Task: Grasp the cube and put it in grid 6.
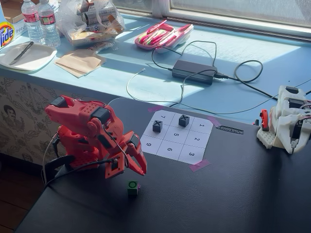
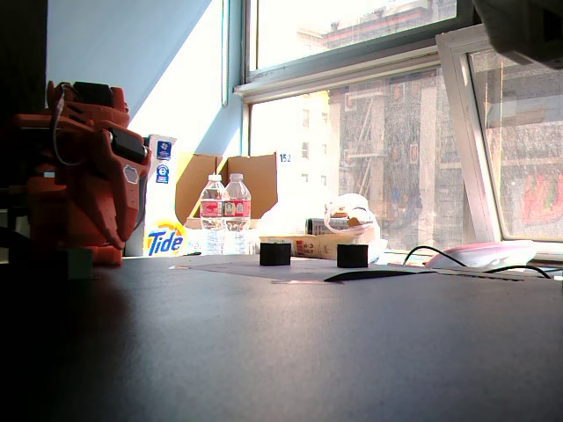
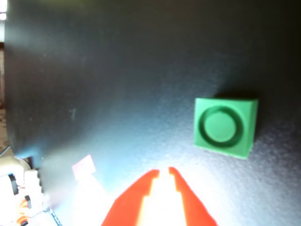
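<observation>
The green cube (image 1: 132, 186) sat on the dark surface (image 1: 233, 194) in the lower centre of a fixed view, well apart from the paper grid and from grid 6 (image 1: 170, 150). It appeared light, rigid and smooth-sided, so opposite vertical faces were judged the best hold. The red pincer (image 3: 164, 173) was closed, tips nearly touching, and held nothing. In the wrist view the cube (image 3: 225, 126) lay to the upper right of the tips, near but clear of them.
</observation>
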You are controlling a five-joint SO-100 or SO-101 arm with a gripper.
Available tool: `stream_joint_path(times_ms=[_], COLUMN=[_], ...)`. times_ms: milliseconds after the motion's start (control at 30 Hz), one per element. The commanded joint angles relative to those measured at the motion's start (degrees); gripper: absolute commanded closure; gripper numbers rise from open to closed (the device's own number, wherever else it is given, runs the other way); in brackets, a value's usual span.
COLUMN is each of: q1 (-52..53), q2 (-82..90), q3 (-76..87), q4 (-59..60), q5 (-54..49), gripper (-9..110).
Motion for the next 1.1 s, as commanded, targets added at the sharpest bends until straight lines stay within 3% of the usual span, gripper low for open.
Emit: stream_joint_path(times_ms=[0,133,233,400,667,900,1067], q1=[2.3,0.7,1.6,4.8,14.9,16.3,16.3], q2=[0.4,-3.0,-17.1,-30.1,-29.4,-27.0,-34.8], q3=[-3.7,-14.8,-29.1,-42.7,-30.9,-19.3,-18.8], q4=[1.8,8.3,12.7,21.7,18.1,9.0,1.9], q5=[4.1,3.7,4.0,-1.1,-13.7,-17.1,-18.2], gripper=[100,99,99,88,78,78,78])
